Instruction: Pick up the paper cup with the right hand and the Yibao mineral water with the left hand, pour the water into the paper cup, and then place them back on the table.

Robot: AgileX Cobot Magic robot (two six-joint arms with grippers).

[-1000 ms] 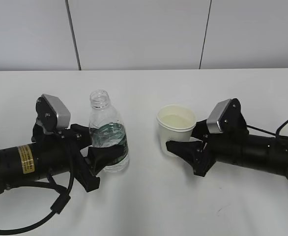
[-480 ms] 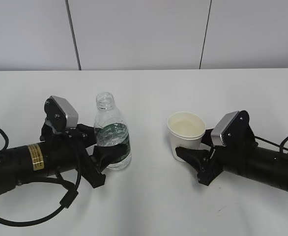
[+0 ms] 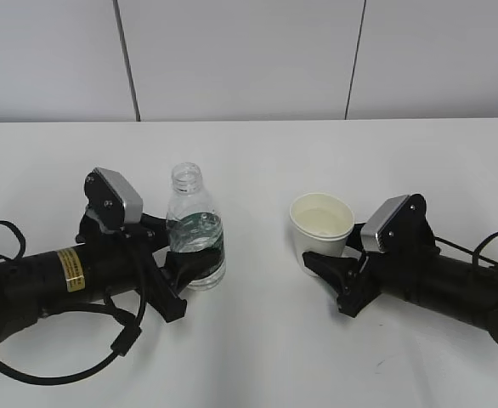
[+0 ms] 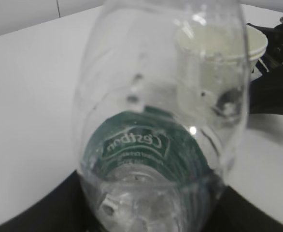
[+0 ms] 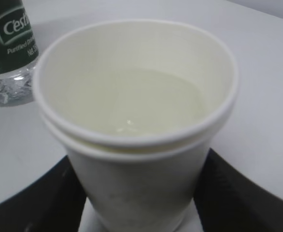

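Since a second ago, the clear ribbed Yibao mineral water (image 3: 195, 238) clamped in the left hand (image 3: 174, 270) and the water-filled white paper cup (image 3: 320, 226) clamped at its three o'clock by the right hand (image 3: 332, 274) have been lowered, apparently onto the white table (image 3: 257, 340), so only release is judged outstanding.

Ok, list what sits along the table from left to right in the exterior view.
Left arm with yellow sticker → left hand → Yibao mineral water → paper cup → right hand → right arm.
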